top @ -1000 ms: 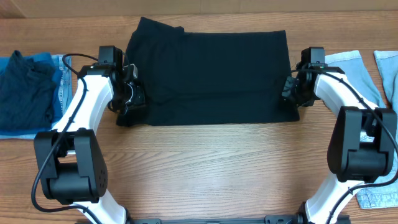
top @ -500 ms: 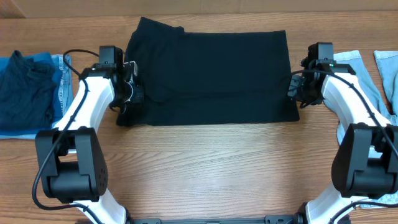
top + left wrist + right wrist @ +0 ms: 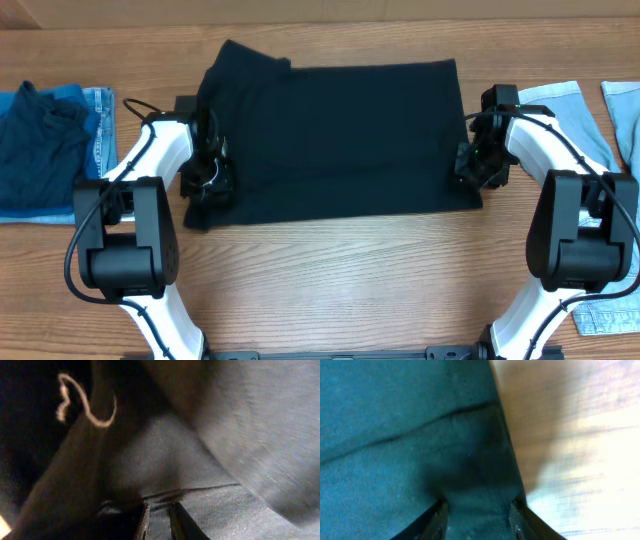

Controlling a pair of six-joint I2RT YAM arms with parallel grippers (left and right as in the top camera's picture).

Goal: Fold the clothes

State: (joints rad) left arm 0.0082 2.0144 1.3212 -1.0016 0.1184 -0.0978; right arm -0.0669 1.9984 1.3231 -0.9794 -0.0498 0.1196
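A black garment (image 3: 335,135) lies spread flat across the middle of the table. My left gripper (image 3: 207,180) is at its left edge, and its jaws are nearly together with a fold of the black cloth (image 3: 158,520) pinched between them. My right gripper (image 3: 470,165) is at the garment's right edge near the front corner. In the right wrist view its jaws stand apart, with the hemmed edge of the cloth (image 3: 475,480) puckered between them and bare wood to their right.
A dark blue garment (image 3: 45,140) lies on light denim at the far left. Light blue clothes (image 3: 585,125) lie at the far right edge. A white cord (image 3: 82,402) crosses the top of the left wrist view.
The left arm has swung in and toward the front, and the garment's left side has slid forward with it. The right gripper went out to the right, then came back onto the right edge.
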